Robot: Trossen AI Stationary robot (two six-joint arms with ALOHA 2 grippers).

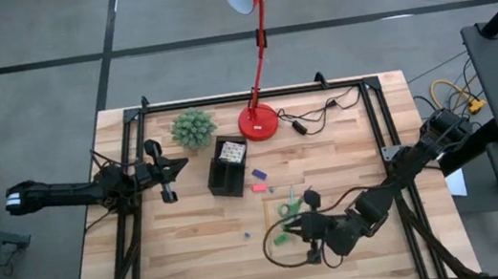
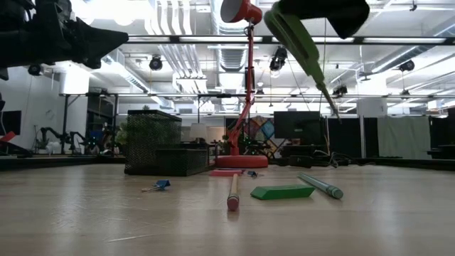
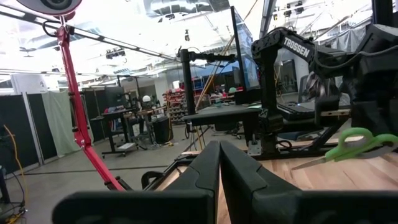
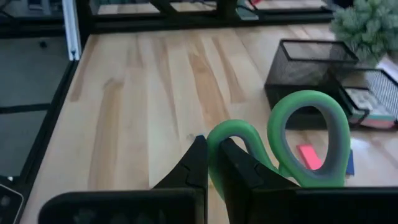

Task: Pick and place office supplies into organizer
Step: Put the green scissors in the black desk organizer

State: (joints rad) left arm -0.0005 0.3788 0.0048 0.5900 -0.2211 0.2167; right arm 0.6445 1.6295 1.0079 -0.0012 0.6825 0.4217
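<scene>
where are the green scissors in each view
high view: scissors low centre, at the right gripper.
low view: top right, hanging blades down.
left wrist view: right edge, green handle over the table.
right wrist view: centre bottom, green handle loops between the fingers.
Shared landmark: the red lamp, in the high, low and left wrist views.

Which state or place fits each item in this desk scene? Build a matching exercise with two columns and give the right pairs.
Column 1:
1. scissors
2. left hand
3. desk lamp
4. pencil

Column 2:
A. lying flat on the table
B. held aloft by the right hand
C. red, standing at the table's far edge
D. shut, holding nothing

Pairs: 1-B, 2-D, 3-C, 4-A
</scene>
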